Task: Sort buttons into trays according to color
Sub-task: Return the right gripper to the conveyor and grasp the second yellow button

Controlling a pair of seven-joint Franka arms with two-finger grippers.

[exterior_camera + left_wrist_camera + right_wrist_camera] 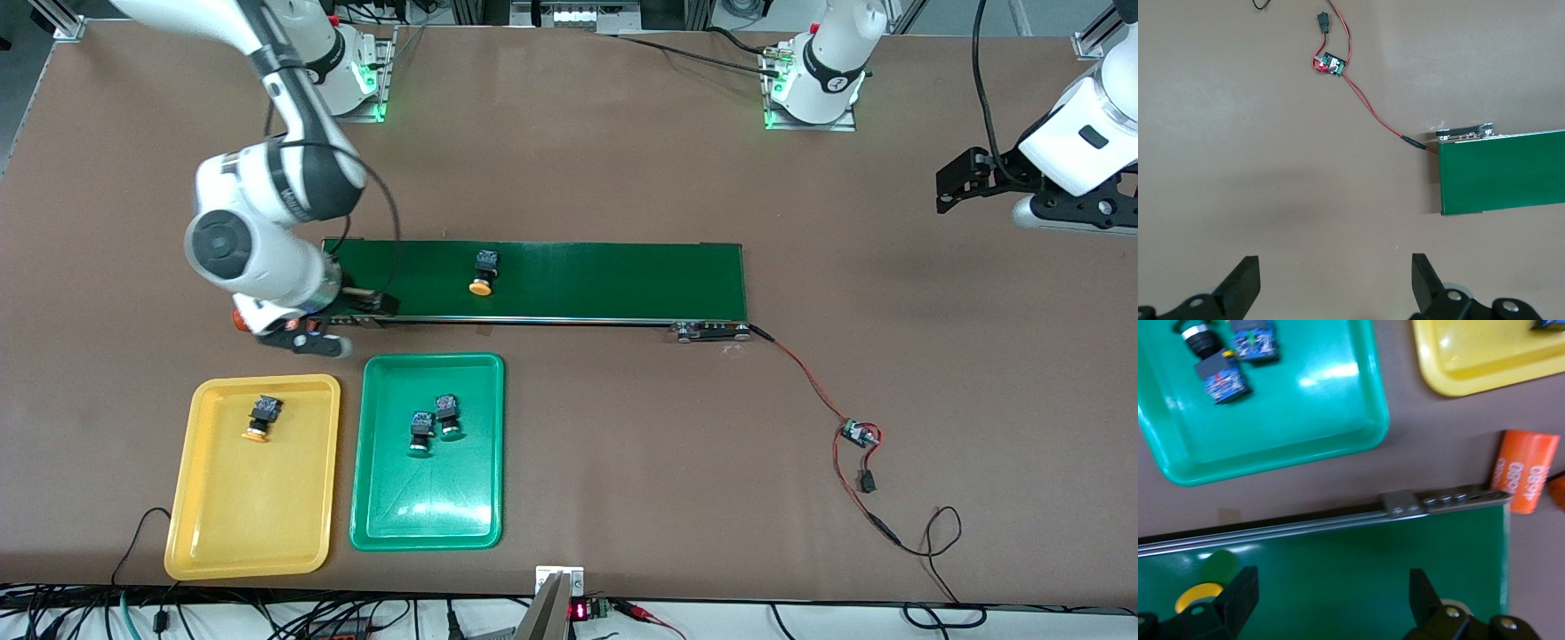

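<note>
While on belt (pixel 578 280), yellow button (pixel 483 274), mid-width

one yellow-capped button (pixel 483 274) on the conveyor belt (pixel 569 281), another in the yellow tray (pixel 252 542), two green-capped buttons (pixel 433 425) in the green tray (pixel 427 524)

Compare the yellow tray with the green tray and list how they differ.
Colour: the yellow tray is yellow-orange; the green tray is green.
Load: the yellow tray holds one yellow-capped button; the green tray holds two green-capped buttons lying close together.
Place: the yellow tray lies toward the right arm's end of the table, the green tray beside it, toward the left arm's end.
Both are shallow, rounded rectangles, nearer the front camera than the belt.
</note>
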